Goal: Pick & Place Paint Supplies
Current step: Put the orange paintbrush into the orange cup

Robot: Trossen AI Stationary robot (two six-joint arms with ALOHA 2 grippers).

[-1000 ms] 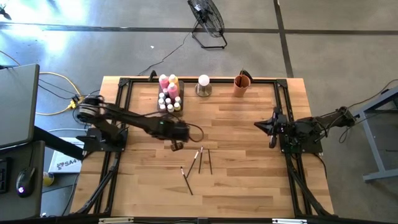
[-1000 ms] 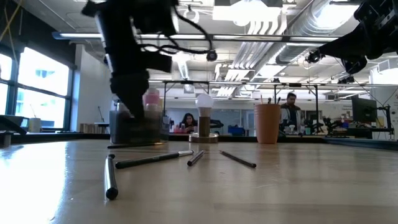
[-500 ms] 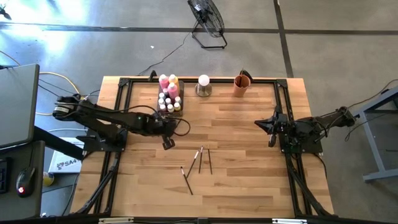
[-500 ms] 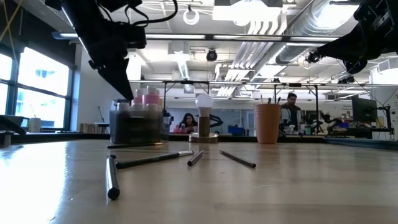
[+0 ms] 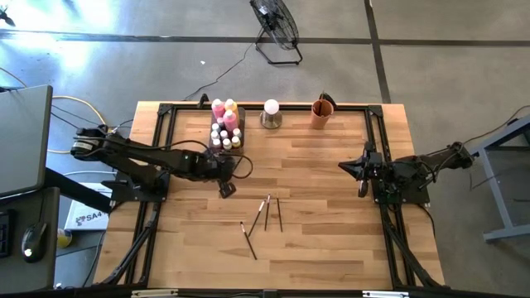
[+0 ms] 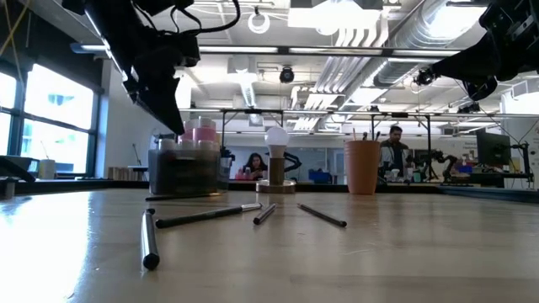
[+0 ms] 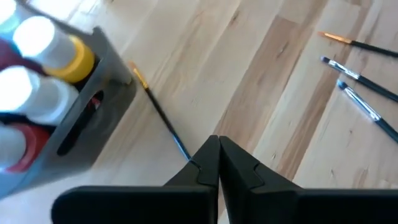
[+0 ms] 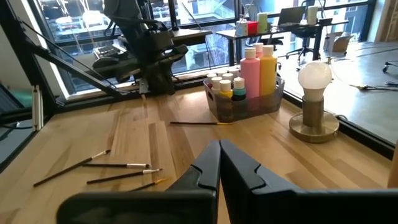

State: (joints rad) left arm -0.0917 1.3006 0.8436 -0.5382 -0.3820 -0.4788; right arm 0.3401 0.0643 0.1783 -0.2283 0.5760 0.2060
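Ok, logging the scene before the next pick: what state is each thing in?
Left gripper: shut, empty, raised.
Right gripper: shut, empty, parked at right.
Pink and yellow paint bottles: capped, upright in grey tray.
Dark-handled paintbrush beside tray: lying flat.
Four paintbrushes mid-table: lying loose.
Orange cup: upright.

The tray holding the paint bottles is sitting at the table's eleven o'clock edge, with the ball on its base just beside it toward three o'clock and the cup farther along that way. One paintbrush is lying just beside the tray toward six o'clock. The other paintbrushes are lying near the table's centre, well apart from the tray.
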